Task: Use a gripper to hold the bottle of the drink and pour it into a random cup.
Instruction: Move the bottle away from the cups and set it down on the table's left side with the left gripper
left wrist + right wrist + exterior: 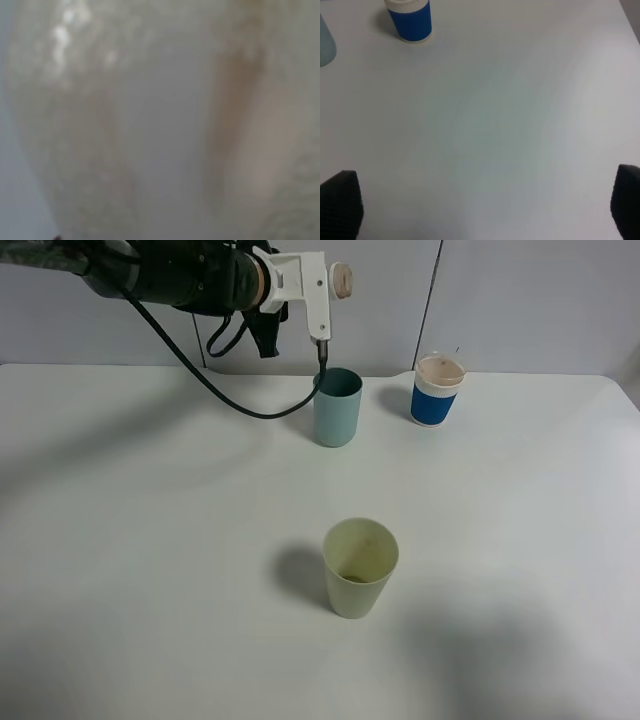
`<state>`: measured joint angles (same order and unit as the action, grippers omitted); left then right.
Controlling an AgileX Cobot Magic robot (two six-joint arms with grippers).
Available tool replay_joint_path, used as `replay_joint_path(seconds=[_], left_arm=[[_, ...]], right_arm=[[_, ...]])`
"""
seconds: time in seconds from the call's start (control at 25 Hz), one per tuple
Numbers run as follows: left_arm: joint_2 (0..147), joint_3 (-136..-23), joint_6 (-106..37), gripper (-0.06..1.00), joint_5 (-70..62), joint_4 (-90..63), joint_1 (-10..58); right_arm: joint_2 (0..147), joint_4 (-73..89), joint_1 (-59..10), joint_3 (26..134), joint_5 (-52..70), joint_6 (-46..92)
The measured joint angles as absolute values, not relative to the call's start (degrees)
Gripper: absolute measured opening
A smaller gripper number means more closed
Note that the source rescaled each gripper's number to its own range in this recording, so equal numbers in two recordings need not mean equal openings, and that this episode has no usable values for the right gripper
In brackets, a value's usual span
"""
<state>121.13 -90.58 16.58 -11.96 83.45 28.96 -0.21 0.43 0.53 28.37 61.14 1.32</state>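
The left tool (318,285) hangs high at the far side of the surface (150,540), its black jaws closed tight on the bottle (343,280). From the high view only the bottle's round tan-rimmed mouth shows, poking out sideways past the jaws. The rest of it is hidden behind the white plastic and the black arm. The bottle lies on its side rather than upright. I cannot make out whether anything runs from it.

The left wrist view gives nothing but a pale, clear blur pressed against the lens, with a brownish streak on it. That is the bottle (160,120), too near to read any label.

The teal cup (338,407) stands upright directly beneath this tool, its open rim under the bottle's mouth and apart from it. A black cable (200,380) loops from the arm down in front of the cup and back up to a dark stub under the white plastic. A blue cup (437,391) stands beside the teal one, out past the bottle's mouth. A yellow-green cup (360,567) stands well below and nearer to me, with a dark smudge inside.

The right tool (482,205) is out of the high view. Its own camera shows only two dark fingertips (340,202) at the frame's corners, spread wide over bare surface. The blue cup is ahead of it, cut off at the top. A sliver of the teal cup shows at the frame edge.
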Motion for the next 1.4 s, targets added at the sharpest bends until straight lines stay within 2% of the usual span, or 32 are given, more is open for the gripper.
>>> replay_joint_path(seconds=[0.44, 0.64, 0.96, 1.4], left_arm=[[116.6, -90.5, 15.9, 0.02, -4.2, 58.3, 23.0], [116.1, -88.7, 9.3, 0.02, -0.7, 45.7, 21.8], [114.5, -79.7, -2.5, 0.02, 11.4, 30.6, 19.6], [110.3, -66.7, -3.9, 0.02, 32.6, 17.5, 14.7]], right_arm=[[-0.2, 0.4, 0.5, 28.4, 61.1, 1.3], [-0.2, 0.4, 0.5, 28.4, 61.1, 1.3], [-0.2, 0.4, 0.5, 28.4, 61.1, 1.3], [-0.2, 0.4, 0.5, 28.4, 61.1, 1.3]])
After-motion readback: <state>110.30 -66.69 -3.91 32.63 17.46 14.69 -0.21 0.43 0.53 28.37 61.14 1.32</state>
